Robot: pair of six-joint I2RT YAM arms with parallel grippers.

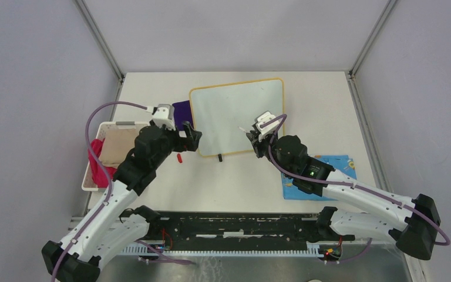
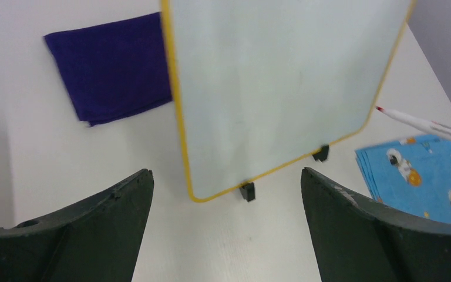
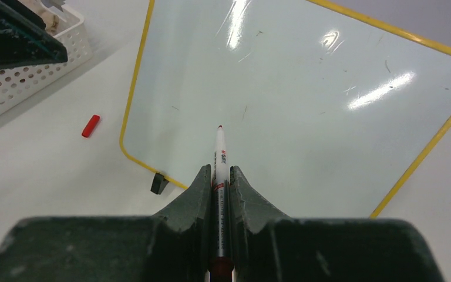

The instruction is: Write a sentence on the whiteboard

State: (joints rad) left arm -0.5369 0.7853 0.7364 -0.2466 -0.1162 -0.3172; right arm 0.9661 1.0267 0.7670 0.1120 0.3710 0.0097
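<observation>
Left gripper [image 1: 195, 138] gapes empty by the near-left corner of the whiteboard [image 1: 235, 114], mid-table and blank; right gripper [image 3: 217, 179] pinches a red marker [image 3: 219, 150], tip over the board: lower gently, start far-left, press lightly lest it slide.

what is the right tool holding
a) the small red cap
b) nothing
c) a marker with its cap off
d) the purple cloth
c: the right tool is shut on a white marker whose bare red tip points at the whiteboard, while the red cap lies on the table.
</observation>
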